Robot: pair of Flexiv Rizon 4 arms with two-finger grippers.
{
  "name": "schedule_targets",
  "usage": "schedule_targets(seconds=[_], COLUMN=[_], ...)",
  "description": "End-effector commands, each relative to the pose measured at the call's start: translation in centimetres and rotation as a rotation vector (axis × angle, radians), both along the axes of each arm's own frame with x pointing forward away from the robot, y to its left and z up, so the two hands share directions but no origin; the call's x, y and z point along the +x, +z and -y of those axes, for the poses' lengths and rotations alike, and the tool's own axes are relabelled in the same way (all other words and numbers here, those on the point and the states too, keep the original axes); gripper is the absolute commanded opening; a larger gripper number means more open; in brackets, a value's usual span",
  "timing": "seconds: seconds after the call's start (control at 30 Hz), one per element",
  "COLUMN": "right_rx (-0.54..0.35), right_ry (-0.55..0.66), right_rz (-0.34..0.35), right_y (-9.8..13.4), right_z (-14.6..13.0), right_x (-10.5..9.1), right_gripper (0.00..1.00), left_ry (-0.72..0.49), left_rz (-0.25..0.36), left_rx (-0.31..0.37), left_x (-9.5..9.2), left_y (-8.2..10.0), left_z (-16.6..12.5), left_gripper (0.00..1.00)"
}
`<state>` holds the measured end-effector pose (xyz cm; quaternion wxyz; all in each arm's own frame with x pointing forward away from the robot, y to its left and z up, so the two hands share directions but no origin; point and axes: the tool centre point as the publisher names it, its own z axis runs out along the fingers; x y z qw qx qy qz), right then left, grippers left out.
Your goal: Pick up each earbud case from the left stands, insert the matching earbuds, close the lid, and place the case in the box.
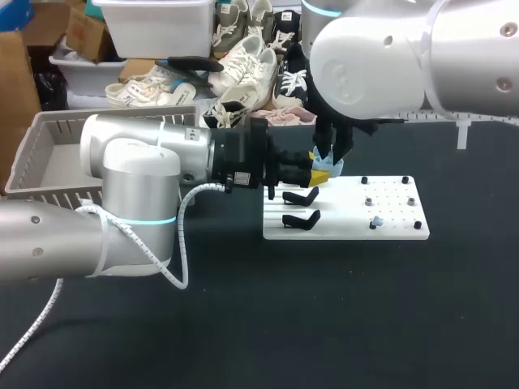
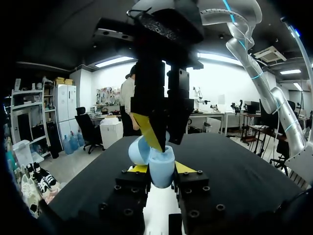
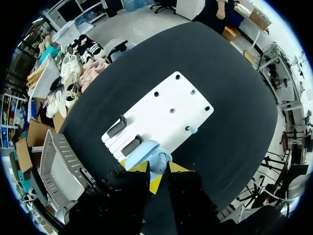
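A light blue earbud case [image 1: 327, 169] with its lid open is held above the white board's [image 1: 389, 231] left end, my left gripper [image 1: 318, 173] shut on it from the left. In the left wrist view the case [image 2: 161, 169] sits between the yellow tips, lid [image 2: 138, 150] tilted back. My right gripper [image 1: 332, 156] comes down from above, one yellow fingertip [image 2: 148, 130] at the case's mouth. Seen from the right wrist, that gripper [image 3: 159, 167] stands slightly open just over the case [image 3: 148, 152]. One light blue earbud [image 1: 377, 220] lies on the board.
Two empty black stands [image 1: 302, 197] [image 1: 302, 219] are on the board's left part, small black pegs [image 1: 411, 201] on its right. A grey slatted box [image 1: 49, 154] stands at the table's far left, partly behind my left arm.
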<state>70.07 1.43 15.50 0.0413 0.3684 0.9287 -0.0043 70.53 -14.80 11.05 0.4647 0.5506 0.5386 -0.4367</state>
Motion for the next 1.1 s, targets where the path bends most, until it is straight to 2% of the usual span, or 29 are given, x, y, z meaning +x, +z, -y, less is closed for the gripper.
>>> schedule_targets(seconds=[0.03,0.2,1.1], right_rx=[0.002,0.004,0.009], right_ry=[-0.002,-0.004,-0.017], right_rz=[0.007,0.002,0.027], right_y=[0.0,-0.2,0.6], right_z=[0.1,0.3,0.6], right_x=[-0.4,-0.4,-2.0], right_gripper=[0.22,0.26,0.25], left_ry=[0.002,0.002,0.002], left_rz=[0.001,0.001,0.001], left_rx=[-0.002,-0.002,-0.002], left_x=[0.0,0.0,0.0], left_y=[0.0,0.0,0.0], left_z=[0.0,0.0,0.0], left_gripper=[0.0,0.0,0.0])
